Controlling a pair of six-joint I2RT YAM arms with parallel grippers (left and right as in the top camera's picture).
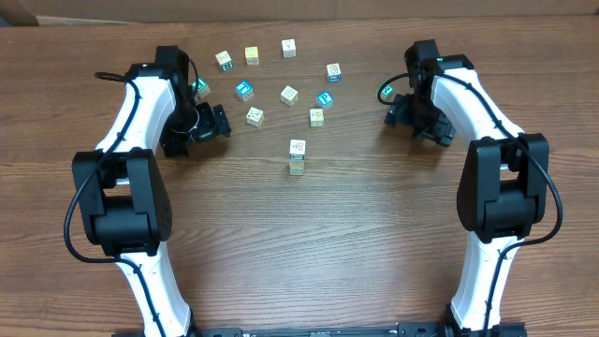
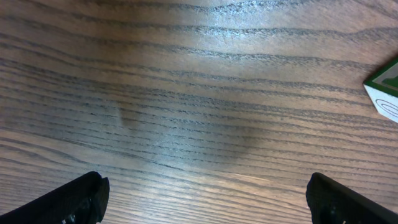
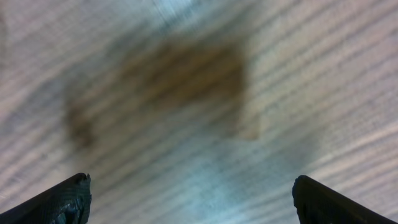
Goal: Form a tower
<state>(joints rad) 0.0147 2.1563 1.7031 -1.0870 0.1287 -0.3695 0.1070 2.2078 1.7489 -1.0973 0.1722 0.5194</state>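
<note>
You have the tower point(image 1: 297, 156) standing just ahead of the middle of the table point(image 1: 299, 243), between the two arms and well apart from both. It is one cube wide, and its pale top face carries a printed mark that is too small to read from overhead. How many cubes it holds cannot be told from above.

Behind it the loose cubes point(image 1: 289, 95) lie scattered in a rough arc. Two of them show blue top faces point(image 1: 244, 91) and most of the rest are pale. Their marks cannot be read at this size. The nearest loose one point(image 1: 317, 116) sits just behind the tower and a little to your right in the overhead view, not touching it.

Your left gripper point(image 1: 222, 120) hangs low over bare wood with its jaws wide and nothing between the fingers point(image 2: 78, 199). One cube point(image 2: 385, 93) with a green edge and part of a curved mark pokes in at the right border of the left wrist view, clear of the fingers.

Your right gripper point(image 1: 392, 113) also stands wide and holds nothing. Its wrist view is blurred, showing only wood grain between the dark fingertips point(image 3: 62, 200).
</note>
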